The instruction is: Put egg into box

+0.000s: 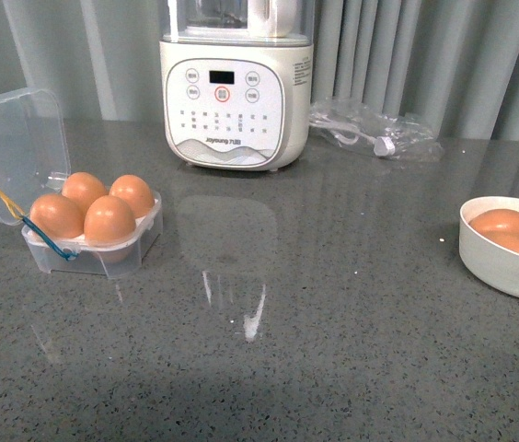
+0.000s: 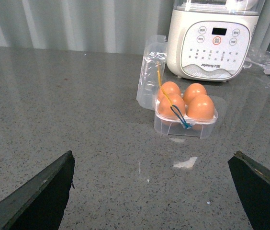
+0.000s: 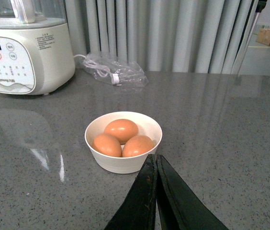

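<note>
Eggs (image 1: 109, 221) fill all four cells of the box (image 1: 94, 256), which sits on the left of the counter (image 1: 333, 322) with its lid (image 1: 16, 138) standing open behind. The task's egg is presumably one of these four; I cannot tell which. The left claw (image 2: 151, 153) hangs open and empty, well back from the box. The right claw (image 3: 155, 158) is pinched closed on nothing, just beside the bowl (image 3: 120, 165), where three more eggs lie.

With no free cell, the placing looks done. The sound move is probably to keep both claws clear and fetch nothing more from the bowl. Any approach to the box should avoid the upright lid and the yellow-blue band (image 1: 52, 241) across its front. The case looks light and may slide if nudged.

The counter is grey speckled stone, glossy and hard, so an egg would roll or crack on it. A white cooker (image 1: 236, 92) and a plastic bag (image 1: 374, 129) sit at the back before grey curtains (image 1: 407, 55).
</note>
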